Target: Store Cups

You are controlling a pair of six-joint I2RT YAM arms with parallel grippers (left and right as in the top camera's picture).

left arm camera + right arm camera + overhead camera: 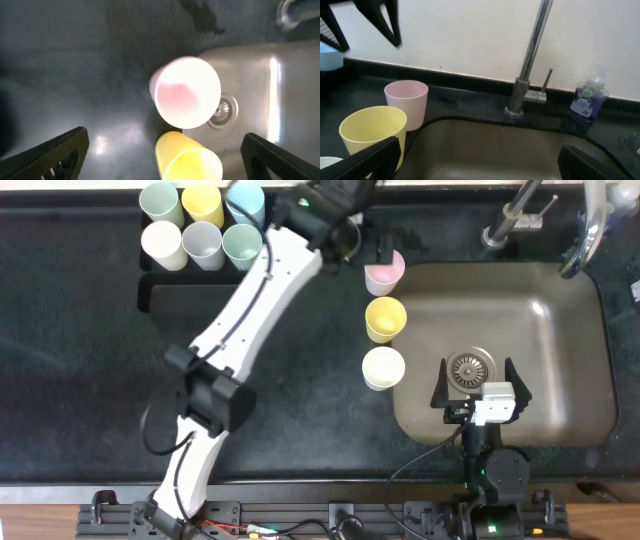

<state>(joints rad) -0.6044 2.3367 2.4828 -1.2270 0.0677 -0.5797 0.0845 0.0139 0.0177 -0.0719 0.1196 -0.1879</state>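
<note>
Top view: the tray [150,288] sat at the counter's [80,360] back edge, left of centre, with six cups [202,242] upright in two rows. Three loose cups stood in a line on the counter along the sink's [590,360] left rim: pink cup [383,275] farthest back, yellow cup [385,318] in the middle, white cup [383,367] nearest.

Left wrist view looked straight down into the pink cup: open mouth up, pale rim, pink inside. The yellow cup sat just beside it and the drain [221,111] lay past the rim. Left gripper [165,136] hung above the pink cup with its fingers spread wide and nothing between them.

Right wrist view gave a side look: the pink and yellow cups were upright, tapered and plain, close but apart. It also showed the faucet [530,55], soap bottle [588,97] and back wall [470,35].

Right gripper [477,385] was over the sink basin near the drain, fingers apart and holding nothing.

Open counter lay between the cup line and the tray, with the left arm stretched across it. The cups stood close to the sink edge.
</note>
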